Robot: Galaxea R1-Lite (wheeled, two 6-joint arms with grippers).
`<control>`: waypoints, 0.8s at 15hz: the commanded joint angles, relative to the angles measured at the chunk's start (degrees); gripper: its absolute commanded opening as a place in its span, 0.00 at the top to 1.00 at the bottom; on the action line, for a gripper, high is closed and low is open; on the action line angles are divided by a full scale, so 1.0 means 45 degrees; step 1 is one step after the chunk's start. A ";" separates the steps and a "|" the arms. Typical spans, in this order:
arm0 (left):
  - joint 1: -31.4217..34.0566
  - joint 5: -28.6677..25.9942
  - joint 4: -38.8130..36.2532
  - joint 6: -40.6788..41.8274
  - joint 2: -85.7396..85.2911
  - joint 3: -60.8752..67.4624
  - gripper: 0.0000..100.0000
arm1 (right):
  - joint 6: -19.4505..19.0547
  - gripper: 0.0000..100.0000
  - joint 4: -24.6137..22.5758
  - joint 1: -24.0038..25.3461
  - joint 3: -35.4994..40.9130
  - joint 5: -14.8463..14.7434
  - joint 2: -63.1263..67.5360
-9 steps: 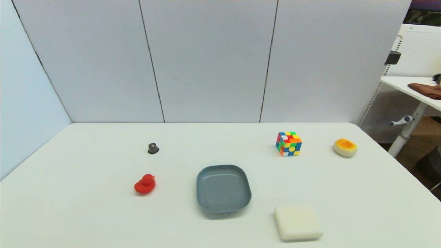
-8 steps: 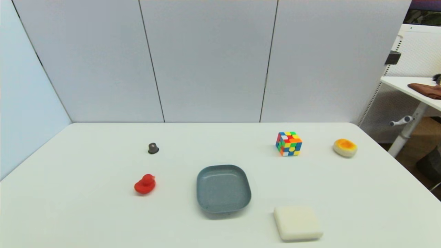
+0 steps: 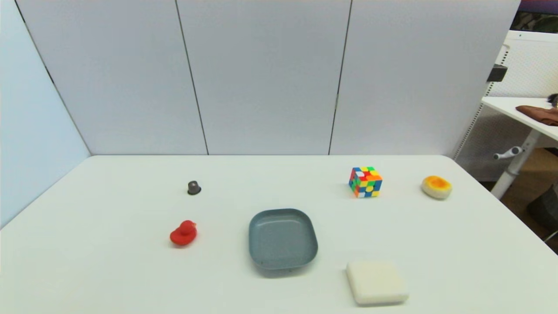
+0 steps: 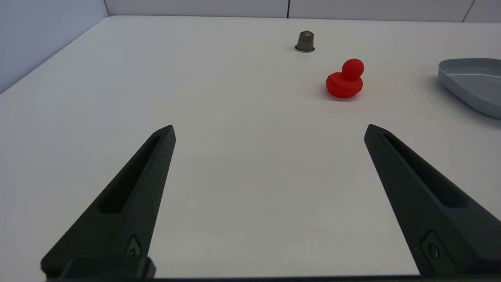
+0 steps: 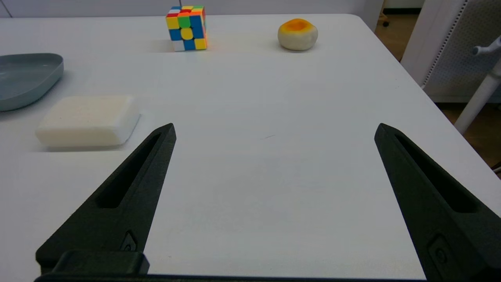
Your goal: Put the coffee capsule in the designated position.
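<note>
Both claws wait low over the near edge of the white counter (image 3: 87,270), out of the head view: the left claw (image 4: 269,131) spread wide and empty, the right claw (image 5: 274,129) likewise apart and idle. Largest on the counter, the grey-blue plate (image 3: 282,238) sits at centre, probably the designated spot. A white foam block (image 3: 376,282) lies at the plate's 4 o'clock, a colour cube (image 3: 365,182) at its 1 o'clock, a yellow-topped bun (image 3: 436,186) at 2 o'clock. The red duck (image 3: 183,233) sits at the plate's 9 o'clock. Smallest, the coffee capsule (image 3: 194,188) stands rim-down at 10 o'clock, beyond the duck and untouched, on the left claw's side.
</note>
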 commanded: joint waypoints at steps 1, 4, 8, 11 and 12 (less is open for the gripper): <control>0.0020 0.0148 0.0081 -0.0232 0.0544 -0.0117 0.00 | 0.0004 0.00 0.0003 0.0000 0.0000 0.0003 0.0016; -0.0136 0.0128 0.0687 -0.0506 0.4469 -0.3398 0.00 | 0.0004 0.00 0.0003 0.0000 0.0000 0.0003 0.0016; -0.0546 0.0070 0.0667 -0.0349 1.0368 -0.7207 0.00 | 0.0004 0.00 0.0003 0.0000 0.0000 0.0003 0.0016; -0.0722 0.0070 -0.0173 -0.0330 1.3258 -0.8770 0.00 | 0.0004 0.00 0.0003 0.0000 0.0000 0.0003 0.0016; -0.0976 0.0070 -0.1090 -0.0330 1.4508 -0.8965 0.00 | 0.0004 0.00 0.0003 0.0000 0.0000 0.0003 0.0016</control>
